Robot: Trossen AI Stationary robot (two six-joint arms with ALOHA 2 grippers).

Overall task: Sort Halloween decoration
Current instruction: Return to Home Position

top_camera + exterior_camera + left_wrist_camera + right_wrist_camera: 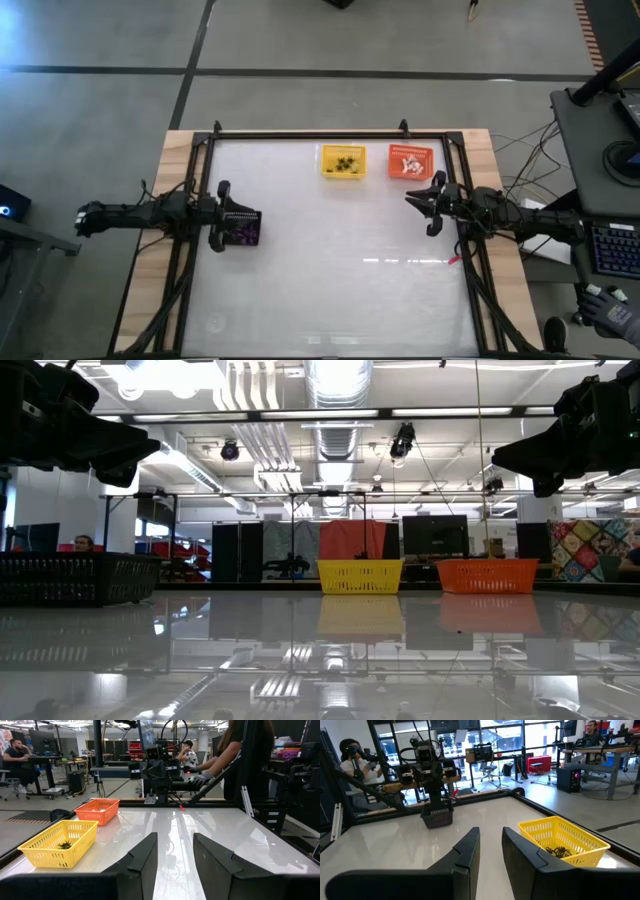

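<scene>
Halloween decoration [345, 162], as I see it sorted: black spidery pieces in the yellow basket [343, 148], white ones in the orange basket [411, 147] just beside it, and purple ones in the black basket [258, 230], well apart from it. My left gripper [175, 840] is over the black basket, fingers parted and empty. My right gripper [491, 834] is in front of the orange basket, narrowly parted and empty.

Open-plan robotics lab, exposed ceiling ducts [335, 380], strip lights [445, 412], bare concrete floor [100, 110], seated person [17, 752], monitor [434, 535], keyboard [612, 248]
</scene>
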